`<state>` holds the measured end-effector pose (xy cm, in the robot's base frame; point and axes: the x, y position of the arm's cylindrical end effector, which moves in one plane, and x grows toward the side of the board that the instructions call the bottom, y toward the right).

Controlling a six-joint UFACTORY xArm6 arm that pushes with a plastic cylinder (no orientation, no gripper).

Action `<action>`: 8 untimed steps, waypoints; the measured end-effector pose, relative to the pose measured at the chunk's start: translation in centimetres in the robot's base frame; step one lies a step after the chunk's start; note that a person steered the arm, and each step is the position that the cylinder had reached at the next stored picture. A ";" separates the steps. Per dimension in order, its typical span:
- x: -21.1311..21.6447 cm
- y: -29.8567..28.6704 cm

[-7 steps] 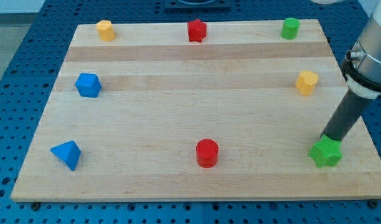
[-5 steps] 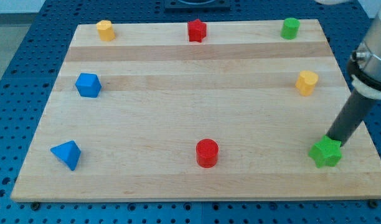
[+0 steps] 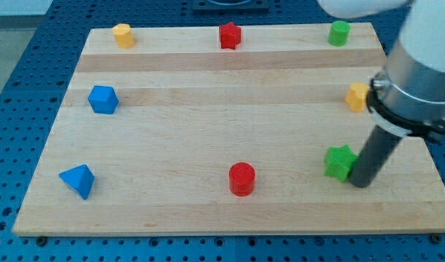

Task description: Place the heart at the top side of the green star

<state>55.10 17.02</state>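
The green star (image 3: 339, 161) lies at the board's lower right. My tip (image 3: 361, 183) rests on the board right against the star's right side, slightly below it. A yellow hexagon sits far away at the top left corner. The yellow heart (image 3: 356, 96) sits above the star at the right edge, partly hidden by the arm.
A red star-like block (image 3: 230, 34) sits at top centre and a green cylinder (image 3: 339, 32) at top right. A blue block (image 3: 102, 99) lies at the left, a blue triangle (image 3: 78, 180) at bottom left, and a red cylinder (image 3: 242, 178) at bottom centre.
The green star has slid left and slightly up from the bottom right corner. My tip has gone from the star's top to its right side, moving left with it.
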 end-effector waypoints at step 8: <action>-7.8 -0.5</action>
<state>47.27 16.56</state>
